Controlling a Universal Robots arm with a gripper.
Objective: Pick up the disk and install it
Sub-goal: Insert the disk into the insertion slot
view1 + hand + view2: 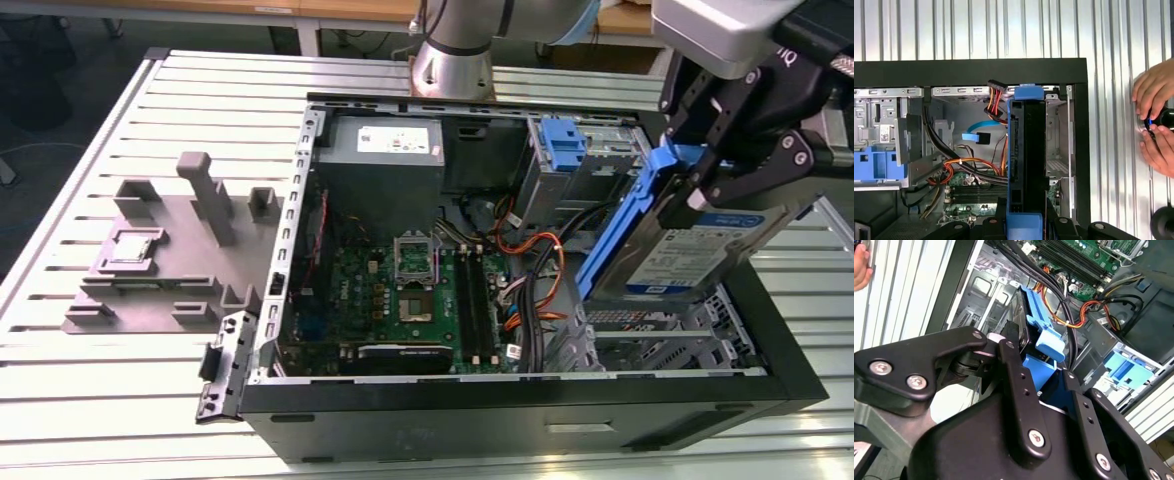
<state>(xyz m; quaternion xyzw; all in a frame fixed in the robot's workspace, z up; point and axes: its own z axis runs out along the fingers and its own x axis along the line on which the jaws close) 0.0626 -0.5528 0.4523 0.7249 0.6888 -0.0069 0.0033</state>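
Observation:
In the exterior view the disk [694, 248], a silver drive with a white-and-blue label and blue carrier rails, hangs tilted over the open computer case [534, 410], above the empty bay at the exterior view's right. My gripper [710, 185] is shut on its upper end. In the first wrist view the disk [1026, 160] appears edge-on, a dark body between blue rails, held by my gripper [1025, 216] above the case's bay. In the second wrist view the black fingers [1014, 375] clamp the disk [1040, 337], whose blue rail points down into the case.
The case holds a green motherboard [414, 290], a grey box with a white sticker [387, 145], a tall blue latch piece [563, 150] and orange cables [534, 260]. A grey fixture [174, 250] lies on the slatted table. A person's hands [1156, 122] rest on the table beside the case.

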